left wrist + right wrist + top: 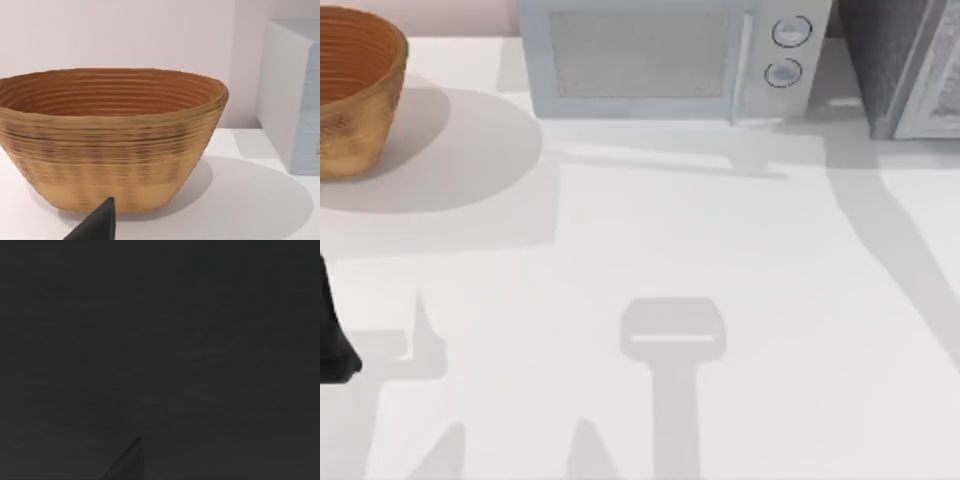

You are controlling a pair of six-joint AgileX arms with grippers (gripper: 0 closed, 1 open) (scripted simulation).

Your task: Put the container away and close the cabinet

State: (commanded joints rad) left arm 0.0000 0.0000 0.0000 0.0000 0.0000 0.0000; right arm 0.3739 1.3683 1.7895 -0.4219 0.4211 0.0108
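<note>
The container is out of view. The cabinet (892, 62) is a dark grey box at the table's back right corner, with a lighter panel (942, 85) along its right side; I cannot tell how far its door stands open. My left arm (332, 335) shows as a black shape at the table's left edge. One dark fingertip (100, 222) of its gripper points toward the woven basket (110, 140), a short way from it. The right wrist view is dark.
The large brown woven basket (350, 90) stands at the back left, with nothing visible inside it. A pale blue microwave (670, 55) sits at the back middle with its door shut. Arm shadows fall across the white tabletop (740, 260).
</note>
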